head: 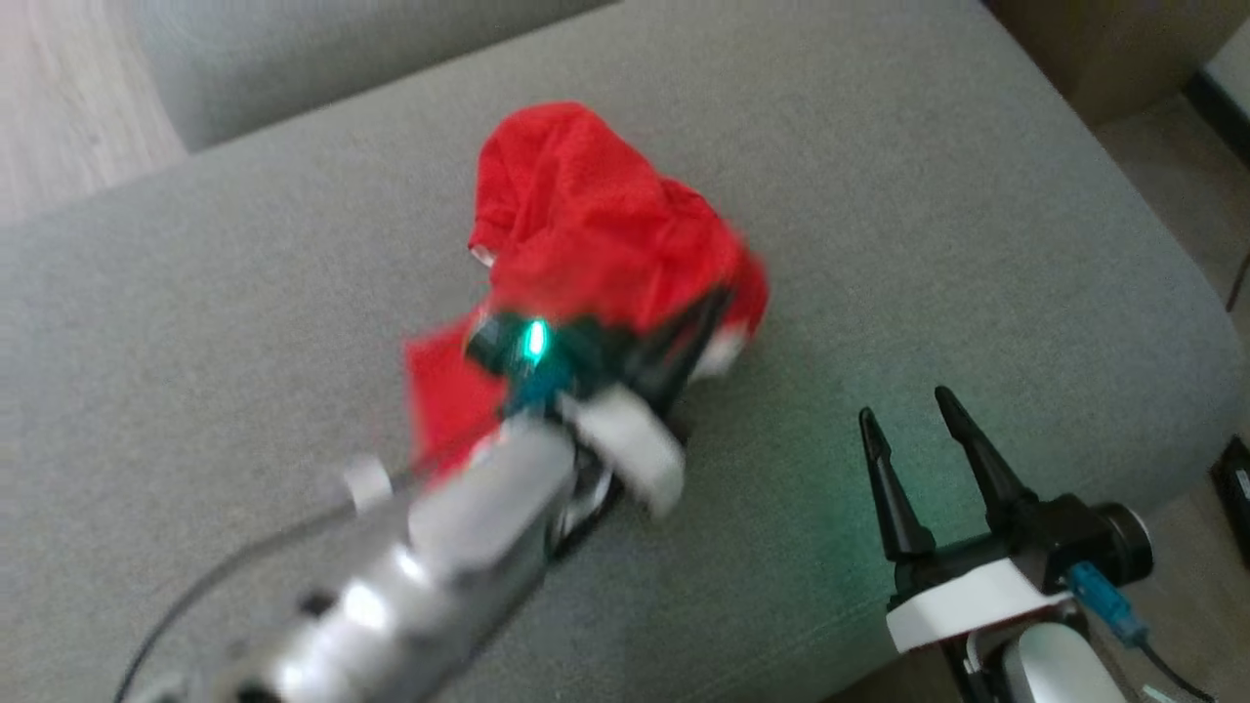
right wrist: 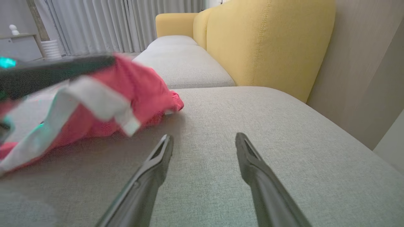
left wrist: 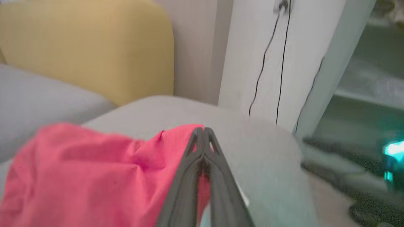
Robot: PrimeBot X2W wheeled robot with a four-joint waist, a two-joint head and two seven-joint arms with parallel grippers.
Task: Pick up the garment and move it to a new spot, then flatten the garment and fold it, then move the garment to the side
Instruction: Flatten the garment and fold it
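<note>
left end effector [head: 708, 312] motion-blurred, garment [head: 586, 225] partly hidden

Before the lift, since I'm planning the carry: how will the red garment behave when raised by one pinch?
Probably floppy: the red garment lies crumpled in soft folds on the grey cushion, so it should drape from the pinch. Likely light, being thin cloth. It might slip, since the left end effector seems shut on a small fold.

Red garment [head: 596, 225] with white trim, plain grey seat cushion [head: 928, 244], mustard-yellow backrest [right wrist: 268, 47], off-white curtains [right wrist: 94, 25].
</note>
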